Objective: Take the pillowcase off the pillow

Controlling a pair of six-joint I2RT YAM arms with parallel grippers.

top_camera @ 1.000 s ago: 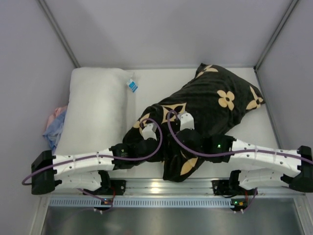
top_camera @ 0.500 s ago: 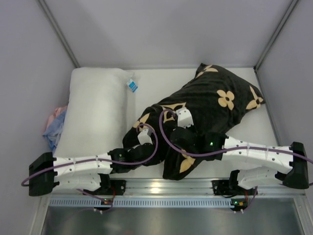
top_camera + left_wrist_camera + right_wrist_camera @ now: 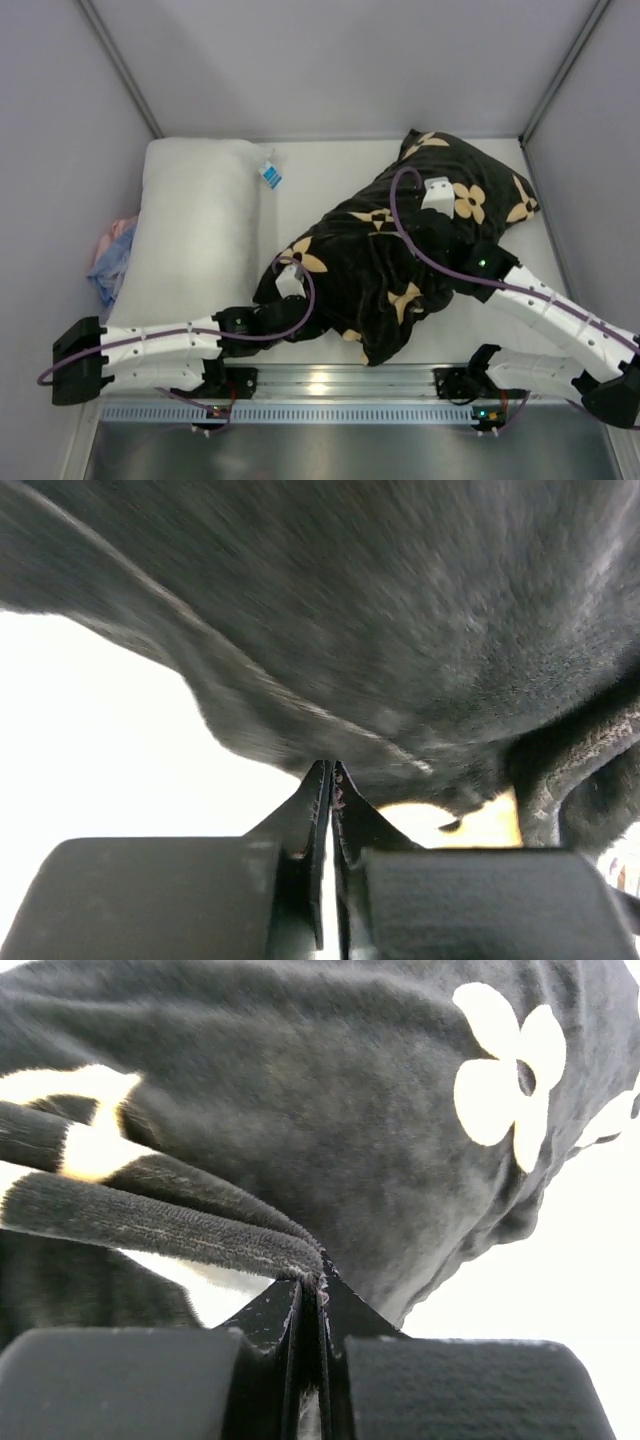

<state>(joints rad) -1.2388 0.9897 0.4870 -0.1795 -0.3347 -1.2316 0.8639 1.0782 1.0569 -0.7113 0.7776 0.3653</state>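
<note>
Barely started tbh: only the right hand pinches the pillowcase, pillow seemingly still inside.

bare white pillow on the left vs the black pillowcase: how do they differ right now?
Colour: the bare white pillow is plain; the pillowcase is black with tan flowers and stars.
Pose: the pillow lies straight along the left wall; the pillowcase lies diagonal and rumpled.
Grip: no pincer holds the pillow; only the right pincer is shut on pillowcase fabric.
Both are soft, plump and lie on the table.
</note>
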